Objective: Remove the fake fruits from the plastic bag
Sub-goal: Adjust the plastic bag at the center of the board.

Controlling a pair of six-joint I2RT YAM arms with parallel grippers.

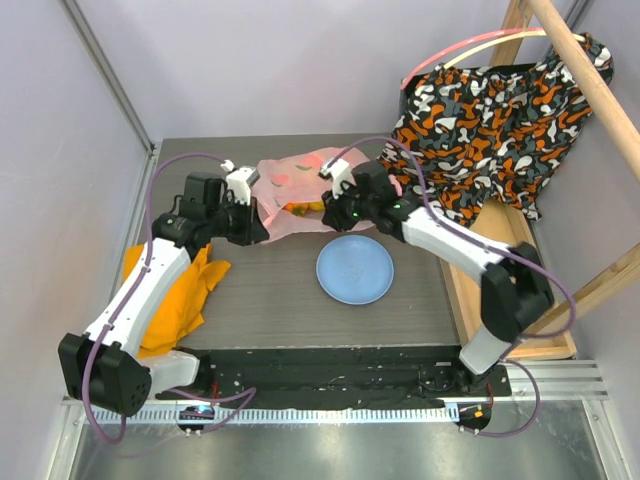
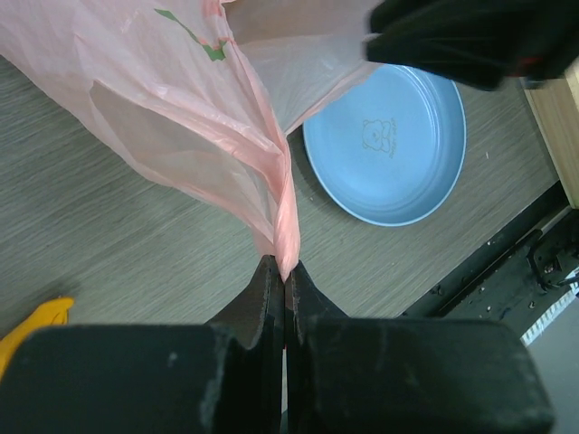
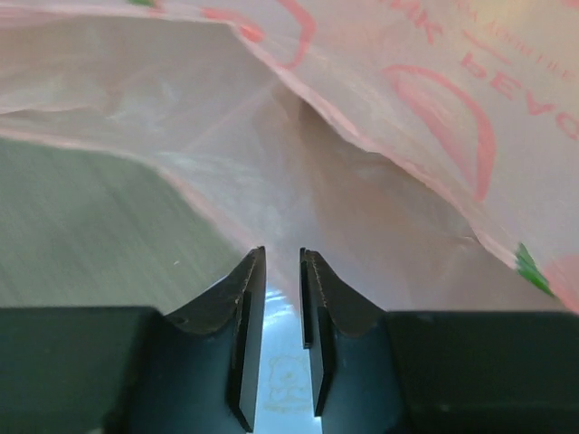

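Observation:
The pink plastic bag (image 1: 295,180) lies crumpled at the back middle of the table. A bit of yellow and orange fake fruit (image 1: 303,208) shows at its near edge; the other fruits are hidden. My left gripper (image 1: 257,228) is at the bag's left near corner. In the left wrist view the gripper (image 2: 286,268) is shut on a twisted strip of the bag (image 2: 181,99). My right gripper (image 1: 336,210) is at the bag's right near edge. In the right wrist view the gripper (image 3: 282,255) stands narrowly open, with the bag film (image 3: 298,154) just at its tips.
A light-blue plate (image 1: 354,270) lies in front of the bag, also in the left wrist view (image 2: 389,154). An orange cloth (image 1: 180,300) lies at the left under my left arm. Patterned fabric (image 1: 500,110) hangs on a wooden frame (image 1: 590,85) at the right.

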